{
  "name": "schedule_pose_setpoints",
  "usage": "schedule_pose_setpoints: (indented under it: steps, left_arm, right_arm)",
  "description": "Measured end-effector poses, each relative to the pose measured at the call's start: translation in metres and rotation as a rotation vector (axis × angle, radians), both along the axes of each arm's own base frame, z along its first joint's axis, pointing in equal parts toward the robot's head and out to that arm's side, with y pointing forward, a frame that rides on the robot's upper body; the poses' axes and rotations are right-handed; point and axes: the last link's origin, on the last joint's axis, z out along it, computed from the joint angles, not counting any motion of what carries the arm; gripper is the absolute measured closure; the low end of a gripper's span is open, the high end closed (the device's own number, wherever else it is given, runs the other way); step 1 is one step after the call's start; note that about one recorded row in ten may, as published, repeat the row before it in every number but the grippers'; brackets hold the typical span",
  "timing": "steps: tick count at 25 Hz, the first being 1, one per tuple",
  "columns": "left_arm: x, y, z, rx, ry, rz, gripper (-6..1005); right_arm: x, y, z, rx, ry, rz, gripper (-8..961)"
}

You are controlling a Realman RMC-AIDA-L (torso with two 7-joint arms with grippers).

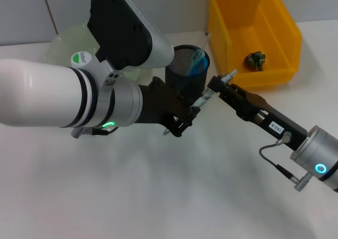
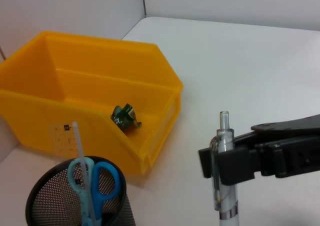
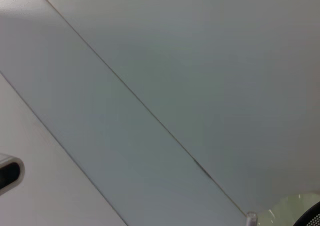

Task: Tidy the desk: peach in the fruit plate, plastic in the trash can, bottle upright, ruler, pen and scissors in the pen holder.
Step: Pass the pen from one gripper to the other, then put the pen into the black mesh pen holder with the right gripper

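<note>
Gripping pen (image 1: pixel 210 94), left claw; closing on it, right claw (image 1: pixel 219 85).

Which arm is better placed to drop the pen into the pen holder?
Right. The right end effector is closing on the pen just beside the pen holder; the left end effector sits at the pen's lower tip.

Soft, even overhead light brightens my desk (image 1: pixel 174 196); my left arm (image 1: pixel 47 93) casts a faint diffuse shadow. My right wrist view is dull grey, blurred at its edges.
</note>
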Motion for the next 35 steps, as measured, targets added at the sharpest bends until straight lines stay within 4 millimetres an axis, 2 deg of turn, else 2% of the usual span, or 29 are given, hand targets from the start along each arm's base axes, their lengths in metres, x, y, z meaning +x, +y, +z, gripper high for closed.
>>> schedule_pose_setpoints:
  steps: [9, 14, 19, 24, 25, 28, 30, 31, 33, 35]
  left_arm:
    - [0.000, 0.000, -0.001, 0.002, -0.005, 0.004, 875]
    - [0.001, -0.001, -0.002, 0.000, -0.003, -0.001, 798]
    - [0.001, -0.003, 0.000, 0.001, -0.006, -0.005, 659]
    - [-0.006, -0.005, 0.017, 0.126, -0.104, -0.045, 489]
    - [-0.008, -0.008, 0.023, 0.177, -0.151, -0.072, 446]
    - [-0.020, -0.014, 0.033, 0.267, -0.247, -0.154, 318]
    - [-0.036, -0.016, 0.035, 0.253, -0.356, -0.176, 317]
    - [-0.036, -0.016, 0.035, 0.253, -0.356, -0.176, 317]
    - [-0.056, -0.017, 0.031, 0.204, -0.410, -0.197, 316]
    - [-0.082, -0.033, 0.018, 0.122, -0.508, -0.335, 317]
  right_arm:
    - [0.003, -0.001, 0.002, 0.036, -0.030, 0.011, 812]
    - [0.004, -0.001, 0.003, 0.042, -0.029, 0.003, 812]
    - [0.009, -0.001, 0.006, 0.061, -0.038, -0.019, 813]
    - [0.024, 0.000, 0.029, 0.211, -0.093, -0.036, 816]
    - [0.026, 0.000, 0.041, 0.306, -0.131, -0.008, 817]
    - [0.023, 0.002, 0.048, 0.366, -0.163, 0.031, 817]
    - [0.016, 0.010, 0.052, 0.421, -0.219, 0.091, 817]
    - [0.016, 0.010, 0.052, 0.421, -0.219, 0.091, 816]
    - [0.009, 0.017, 0.051, 0.450, -0.256, 0.130, 816]
    - [-0.003, 0.026, 0.045, 0.488, -0.305, 0.179, 816]
